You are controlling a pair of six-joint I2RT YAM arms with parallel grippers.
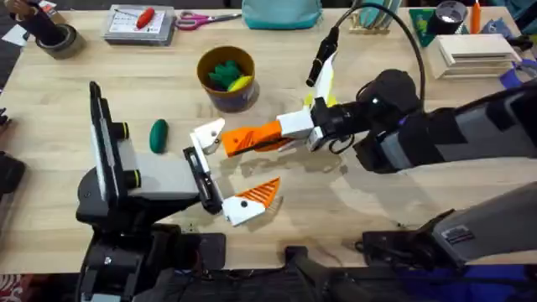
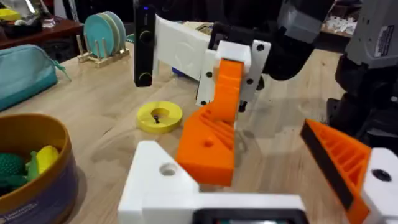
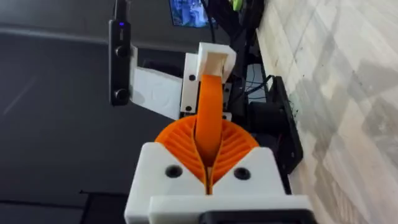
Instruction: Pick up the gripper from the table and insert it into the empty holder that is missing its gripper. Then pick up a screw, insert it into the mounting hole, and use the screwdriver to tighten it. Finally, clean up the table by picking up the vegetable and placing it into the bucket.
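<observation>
Spanning all three views, the light wooden table [image 1: 377,201] carries the work. The right arm reaches in across it, and its right gripper [image 1: 270,132] sits below and right of the round yellow-rimmed, dark-walled bucket [image 1: 226,77]. The left gripper [image 1: 235,164] lies below the bucket, with its two fingers spread wide apart and nothing between them.

The bucket contains a bright green leafy toy [image 1: 221,72] and a yellow toy [image 1: 239,83]. Directly below the bucket is the plain white angular plastic holder [image 1: 206,134], one finger of the left gripper. Its partner, the orange ribbed finger [image 1: 256,195], lies further down.

The small orange triangular plastic gripper [image 1: 239,141] is clamped between the right gripper's pads. Its free end lies against the holder. Whether it is seated cannot be told.

The small glossy dark green oval vegetable [image 1: 159,135] rests on the table, below and left of the bucket and well apart from both grippers.

From the right wrist, the ribbed pads [image 3: 180,146] are pressed together on the orange piece [image 3: 208,112], edge-on and running to the holder [image 3: 211,59]. From the left wrist, the piece [image 2: 208,146] shows its broad face beside the holder [image 2: 155,180]. A flat yellow ring [image 2: 159,116] lies beyond the bucket wall [image 2: 50,180].
</observation>
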